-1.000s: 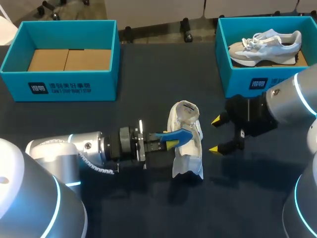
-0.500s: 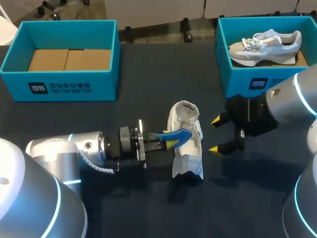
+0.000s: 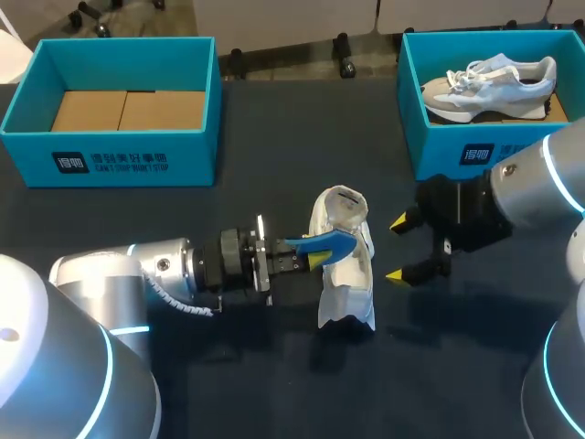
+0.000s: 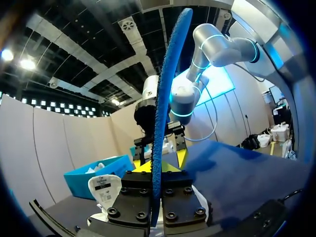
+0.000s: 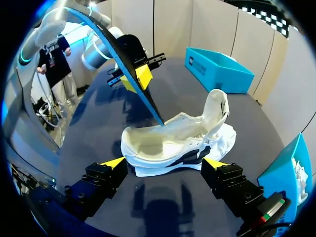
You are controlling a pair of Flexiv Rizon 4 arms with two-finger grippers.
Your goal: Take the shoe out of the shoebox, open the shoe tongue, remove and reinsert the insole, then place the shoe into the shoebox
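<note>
Your table (image 3: 274,128) is covered in dark, matte material, flat and unwrinkled where it shows. I'm leaving out the room past its edges.

On it you have two teal boxes, two shoes, one insole and your two grippers.

The left box (image 3: 110,151) sits at the far left corner, and only its brown cardboard floor shows inside. The right box (image 3: 439,146) sits at the far right corner and holds one grey, white and pale-blue shoe (image 3: 489,82), sitting upright on its sole.

The white shoe (image 3: 345,274) lies on the table near the middle, well apart from both boxes. Its opening is wide and its tongue (image 4: 104,187) stands up.

The blue insole (image 3: 320,245) is clamped on edge between the fingers of your left gripper (image 3: 315,263), which comes in low from the left. The insole arcs away from the fingers, and its far end sticks up in the air.

Your right gripper (image 3: 398,249) hangs just beside the white shoe on its right, with its fingers spread wide and nothing in them. From its wrist view, the white shoe lies ahead of the two yellow tips, untouched by either.
</note>
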